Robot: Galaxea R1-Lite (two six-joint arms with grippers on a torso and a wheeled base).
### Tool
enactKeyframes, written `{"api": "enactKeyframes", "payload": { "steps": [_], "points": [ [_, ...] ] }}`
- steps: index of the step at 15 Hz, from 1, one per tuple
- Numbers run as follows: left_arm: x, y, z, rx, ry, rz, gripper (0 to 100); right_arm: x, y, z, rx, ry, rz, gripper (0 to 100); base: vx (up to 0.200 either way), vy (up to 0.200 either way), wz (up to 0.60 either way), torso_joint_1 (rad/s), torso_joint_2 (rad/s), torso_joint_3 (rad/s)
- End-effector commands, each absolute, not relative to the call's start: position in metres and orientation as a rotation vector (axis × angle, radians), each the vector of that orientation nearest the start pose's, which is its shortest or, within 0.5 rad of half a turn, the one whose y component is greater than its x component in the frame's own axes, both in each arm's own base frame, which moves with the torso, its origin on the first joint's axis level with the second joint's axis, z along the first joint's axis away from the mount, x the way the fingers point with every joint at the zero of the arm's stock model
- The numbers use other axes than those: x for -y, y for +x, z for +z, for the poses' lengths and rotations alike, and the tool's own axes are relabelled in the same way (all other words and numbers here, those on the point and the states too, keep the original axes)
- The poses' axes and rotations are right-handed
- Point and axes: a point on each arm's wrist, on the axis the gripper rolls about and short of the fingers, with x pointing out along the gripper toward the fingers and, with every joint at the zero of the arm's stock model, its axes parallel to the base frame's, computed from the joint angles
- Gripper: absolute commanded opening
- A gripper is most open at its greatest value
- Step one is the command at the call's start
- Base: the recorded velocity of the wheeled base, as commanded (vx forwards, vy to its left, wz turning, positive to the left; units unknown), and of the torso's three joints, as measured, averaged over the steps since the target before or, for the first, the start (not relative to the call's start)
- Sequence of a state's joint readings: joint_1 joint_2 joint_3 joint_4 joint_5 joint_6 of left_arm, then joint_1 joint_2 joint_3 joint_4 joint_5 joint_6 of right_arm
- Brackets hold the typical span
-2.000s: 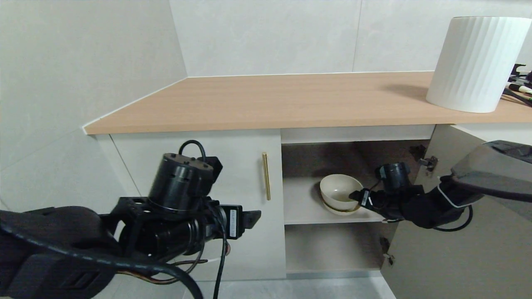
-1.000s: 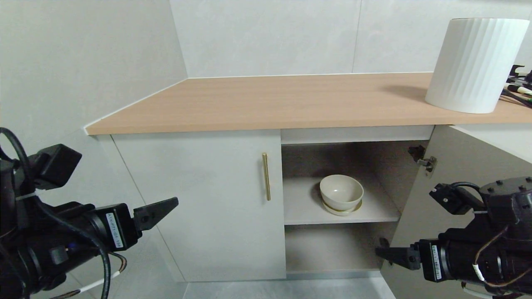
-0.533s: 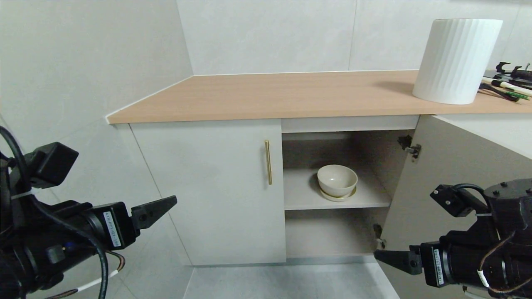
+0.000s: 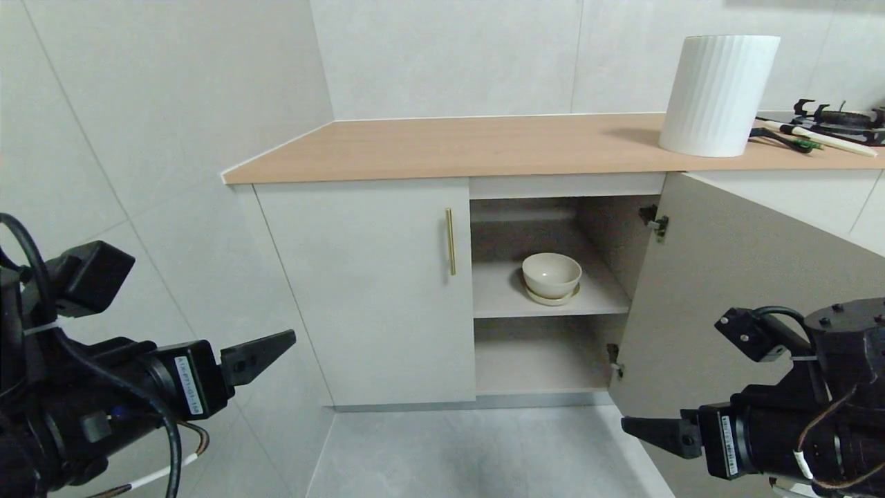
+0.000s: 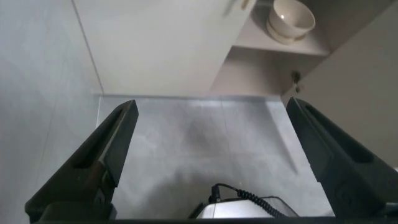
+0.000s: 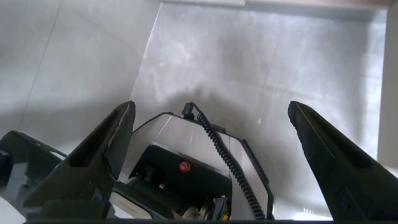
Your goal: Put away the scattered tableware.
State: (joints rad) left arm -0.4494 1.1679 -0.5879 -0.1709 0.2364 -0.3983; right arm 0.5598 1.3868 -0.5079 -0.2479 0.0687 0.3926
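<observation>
A cream bowl (image 4: 551, 274) sits on a small plate (image 4: 552, 299) on the middle shelf of the open cabinet (image 4: 498, 297); the left wrist view shows the same bowl (image 5: 293, 17) far off. My left gripper (image 4: 276, 349) is low at the left, well short of the cabinet, open and empty (image 5: 211, 106). My right gripper (image 4: 639, 432) is low at the right, beside the open door, also open with nothing between its fingers (image 6: 210, 109). Both grippers are apart from the bowl.
The right cabinet door (image 4: 726, 277) stands swung open close to my right arm. The left door (image 4: 366, 290) is closed, with a brass handle (image 4: 449, 241). On the wooden countertop (image 4: 484, 145) stand a white ribbed container (image 4: 718, 95) and utensils (image 4: 816, 131). Grey floor (image 4: 484, 449) lies in front.
Two seconds ago my right gripper was at the bowl inside the cabinet; it has since pulled back out. The left arm moved to the left. The head view has backed away.
</observation>
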Motion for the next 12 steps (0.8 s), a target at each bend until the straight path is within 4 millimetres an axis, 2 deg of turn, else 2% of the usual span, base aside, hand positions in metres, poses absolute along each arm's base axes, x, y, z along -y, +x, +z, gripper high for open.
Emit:
{"api": "enactKeyframes", "payload": {
  "steps": [1, 9, 12],
  "points": [
    [0.0665, 0.1499, 0.2013, -0.427, -0.251, -0.129, 100, -0.1064, 0.1668, 0.1475, -0.732, 0.211, 0.474, 100, 0.0, 0.0, 0.0, 0.0, 0.0, 0.0],
    [0.0689, 0.1545, 0.1943, -0.459, -0.222, -0.125, 100, -0.1063, 0.1666, 0.1479, -0.73, 0.212, 0.475, 100, 0.0, 0.0, 0.0, 0.0, 0.0, 0.0],
    [0.0691, 0.1549, 0.1934, -0.463, -0.219, -0.124, 100, -0.1035, 0.1628, 0.1486, -0.723, 0.214, 0.475, 100, 0.0, -0.2, 0.0, 0.001, 0.0, 0.004]
  ]
}}
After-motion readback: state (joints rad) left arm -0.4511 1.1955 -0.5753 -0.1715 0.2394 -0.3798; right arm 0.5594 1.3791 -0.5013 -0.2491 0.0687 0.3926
